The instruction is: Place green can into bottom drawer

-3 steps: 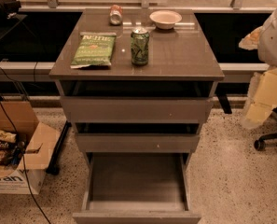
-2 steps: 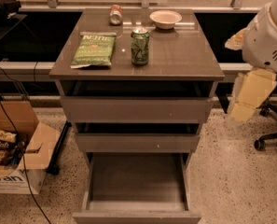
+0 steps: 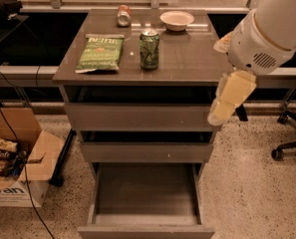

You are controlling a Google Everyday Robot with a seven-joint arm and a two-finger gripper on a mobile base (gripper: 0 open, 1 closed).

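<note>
One green can (image 3: 149, 49) stands upright on the cabinet top (image 3: 197, 63), near the middle and a little toward the front, its silver rim facing up. Its printed label is too blurred to read. A flat green chip bag (image 3: 101, 52) lies to its left, apart from it. Behind it a reddish can (image 3: 123, 15) lies on its side near the back edge, and a pale bowl (image 3: 177, 20) sits to the right of that.

Below the top, two shallow drawers are pulled out only slightly, and their insides are dark. The bottom drawer (image 3: 146, 190) is pulled far out, showing its bare floor. Its front panel is cut off by the lower edge of the picture.

The gripper (image 3: 216, 116) hangs off the right front corner of the cabinet, pointing down and to the left, higher than the cabinet top. The can is well apart from it, to the left on the tabletop. The gripper shows as two pale yellow fingers, wide apart, so it is open. Nothing shows in its grasp. The white arm (image 3: 267, 39) above it runs out of the picture at the upper right.

On the floor to the left, an open cardboard box (image 3: 35, 158) holds a snack bag. A chair base (image 3: 289, 146) is partly visible at the right edge.
</note>
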